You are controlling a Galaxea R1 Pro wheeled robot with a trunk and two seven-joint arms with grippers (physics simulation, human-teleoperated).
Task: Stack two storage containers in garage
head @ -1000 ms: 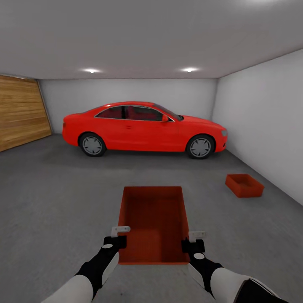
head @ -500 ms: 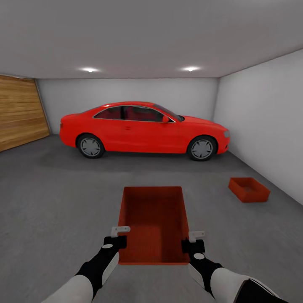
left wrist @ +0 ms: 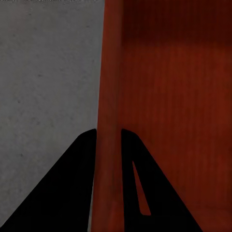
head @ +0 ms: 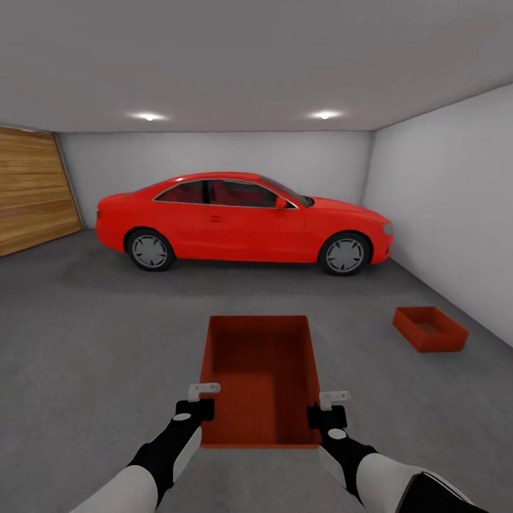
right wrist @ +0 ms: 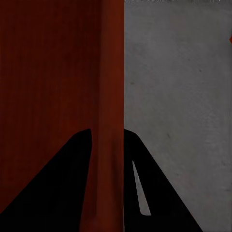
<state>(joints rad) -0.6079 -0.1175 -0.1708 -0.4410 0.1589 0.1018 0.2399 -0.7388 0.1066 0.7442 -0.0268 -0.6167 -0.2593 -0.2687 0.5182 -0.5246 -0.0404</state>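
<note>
I am in the garage, carrying one orange-red storage container (head: 260, 377) level in front of me, above the dark grey floor (head: 92, 342). My left gripper (head: 203, 397) is shut on its left wall (left wrist: 110, 121). My right gripper (head: 326, 403) is shut on its right wall (right wrist: 108, 121). In each wrist view the dark fingers (left wrist: 72, 193) (right wrist: 159, 193) straddle the thin wall. The other storage container (head: 429, 328) rests on the floor ahead to the right, close to the pale wall.
A red car (head: 242, 223) is parked crosswise along the back wall. A wooden-slat door (head: 32, 189) covers the left side. A pale grey wall (head: 456, 214) runs along the right. Open concrete lies between me and the car.
The view has shifted: the car and the container on the floor appear slightly larger and the floor container sits lower and farther right. The carried container and both grippers hold the same pose.
</note>
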